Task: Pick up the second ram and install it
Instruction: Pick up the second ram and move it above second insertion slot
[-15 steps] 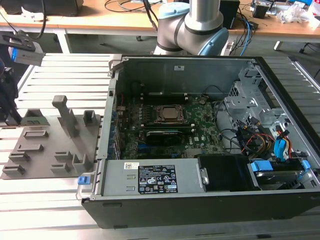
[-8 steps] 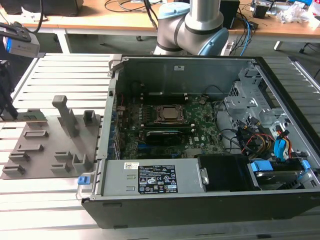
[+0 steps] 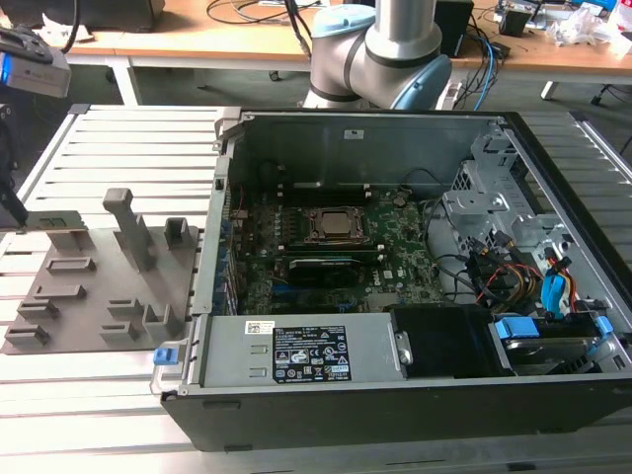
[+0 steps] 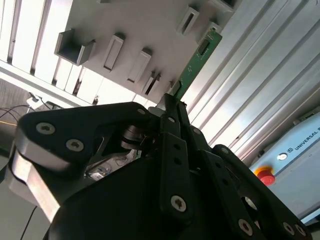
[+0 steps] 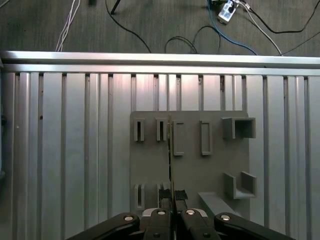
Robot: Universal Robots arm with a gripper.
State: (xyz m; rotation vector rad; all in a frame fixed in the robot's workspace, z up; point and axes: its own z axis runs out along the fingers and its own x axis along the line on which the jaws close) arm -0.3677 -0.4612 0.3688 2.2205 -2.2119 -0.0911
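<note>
Fingers (image 5: 164, 195) of the gripper (image 5: 172, 196) are pressed together on one end of the second ram (image 4: 197, 62), over the gray holder plate (image 5: 192, 165); whether it touches the plate I cannot tell. In the first wrist view the stick shows edge-on, its long axis running straight out from the fingertips, passing between two slot holders. Bare slatted table (image 5: 75, 150) surrounds the plate, and in the exterior view the open computer case (image 3: 346, 148) sits just beside it.

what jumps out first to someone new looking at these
The green second ram stands out, clamped in the gripper over the gray holder tray. The open computer case sits toward the exterior view's right, its motherboard exposed.
</note>
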